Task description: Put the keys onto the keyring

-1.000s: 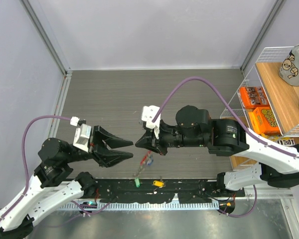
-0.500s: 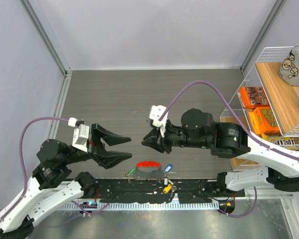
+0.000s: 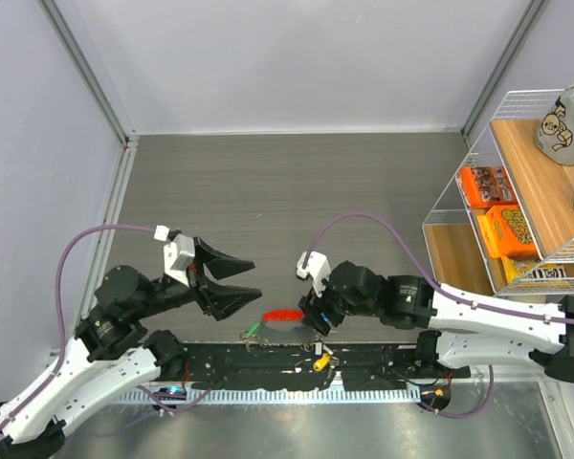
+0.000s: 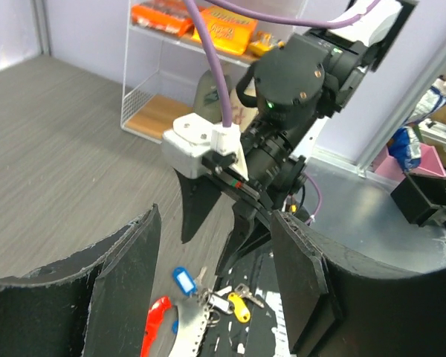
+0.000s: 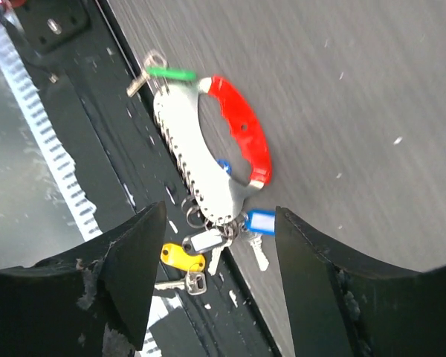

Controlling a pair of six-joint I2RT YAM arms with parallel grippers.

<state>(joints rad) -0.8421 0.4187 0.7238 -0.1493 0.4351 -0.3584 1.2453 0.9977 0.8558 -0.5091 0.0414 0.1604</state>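
The keys lie in one bunch at the table's near edge, with a blue tag (image 5: pixel 260 221), a yellow tag (image 5: pixel 182 258), a white tag (image 5: pixel 205 239) and a green tag (image 5: pixel 168 73). They hang from small metal rings (image 5: pixel 195 217) on the keyring, a silvery-grey toothed piece (image 5: pixel 189 160) closed by a red arc (image 5: pixel 241 134). In the top view the red arc (image 3: pixel 283 315) and the green tag (image 3: pixel 254 331) show. My right gripper (image 5: pixel 221 212) hovers open just above the bunch, holding nothing. My left gripper (image 3: pixel 253 277) stands open to the left, apart from it.
A black base rail (image 3: pixel 364 368) runs along the near edge, and the yellow-tagged key (image 3: pixel 319 361) lies on it. A white wire shelf (image 3: pixel 459 206) with orange snack boxes (image 3: pixel 486 186) stands at the right. Purple cables loop over both arms.
My right gripper opened and the key bunch dropped from it onto the table. That arm then came down and nearer over the bunch. My left gripper opened wider and shifted right.
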